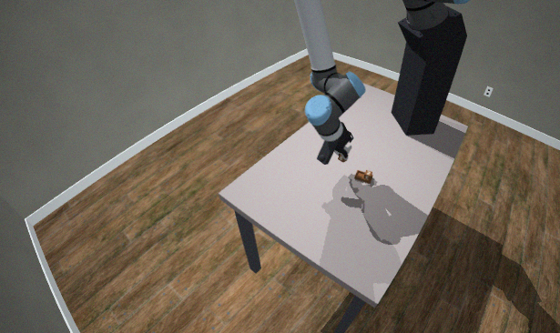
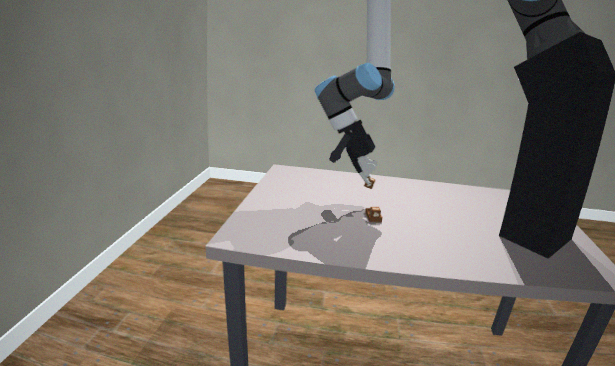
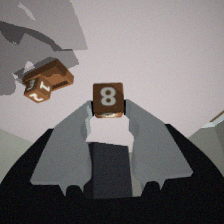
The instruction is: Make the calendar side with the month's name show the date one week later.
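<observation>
My gripper [image 1: 343,154] [image 2: 367,177] [image 3: 108,101] is shut on a brown wooden cube [image 1: 341,158] [image 2: 369,184] [image 3: 107,94] and holds it in the air above the table. In the wrist view a white 8 shows upright on the cube's face; part of another digit shows below it. The brown tray [image 1: 358,177] [image 2: 369,215] [image 3: 64,81] stands on the table, at the upper left in the wrist view. The other cube [image 1: 369,174] [image 2: 376,213] [image 3: 38,90] is at one end of it, with a 1, a 2 and a third, unclear mark showing. The tray's other end is empty.
The tray stands on the pale table [image 1: 284,182] [image 2: 432,240], apart from the held cube. The robot's black pedestal [image 1: 422,86] [image 2: 557,150] stands at the right of the table in the top and exterior views. The arm's shadow falls beside the tray.
</observation>
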`<state>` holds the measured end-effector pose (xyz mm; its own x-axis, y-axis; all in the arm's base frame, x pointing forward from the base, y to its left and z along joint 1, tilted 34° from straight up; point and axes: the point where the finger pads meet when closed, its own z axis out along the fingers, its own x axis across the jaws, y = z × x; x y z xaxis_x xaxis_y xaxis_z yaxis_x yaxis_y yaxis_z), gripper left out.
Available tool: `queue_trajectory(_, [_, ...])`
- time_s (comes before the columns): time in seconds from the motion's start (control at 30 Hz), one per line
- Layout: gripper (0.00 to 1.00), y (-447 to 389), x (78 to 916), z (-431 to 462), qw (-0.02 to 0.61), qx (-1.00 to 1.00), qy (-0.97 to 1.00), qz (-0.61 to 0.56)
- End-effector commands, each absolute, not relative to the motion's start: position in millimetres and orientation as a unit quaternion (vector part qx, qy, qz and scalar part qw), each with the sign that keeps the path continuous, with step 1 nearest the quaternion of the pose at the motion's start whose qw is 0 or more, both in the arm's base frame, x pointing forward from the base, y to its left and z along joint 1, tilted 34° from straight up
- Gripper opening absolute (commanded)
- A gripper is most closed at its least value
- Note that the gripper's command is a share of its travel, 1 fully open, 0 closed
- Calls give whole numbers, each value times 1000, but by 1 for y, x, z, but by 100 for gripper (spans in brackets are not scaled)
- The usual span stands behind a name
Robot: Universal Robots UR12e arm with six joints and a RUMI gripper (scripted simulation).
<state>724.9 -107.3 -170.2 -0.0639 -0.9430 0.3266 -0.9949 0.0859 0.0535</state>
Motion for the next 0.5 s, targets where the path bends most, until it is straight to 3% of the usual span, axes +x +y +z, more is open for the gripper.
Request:
queue_trajectory(0.0, [10, -107, 727, -172, 158, 665, -726, 72])
queue_trajectory(0.47, [10, -107, 727, -170, 206, 652, -729, 20])
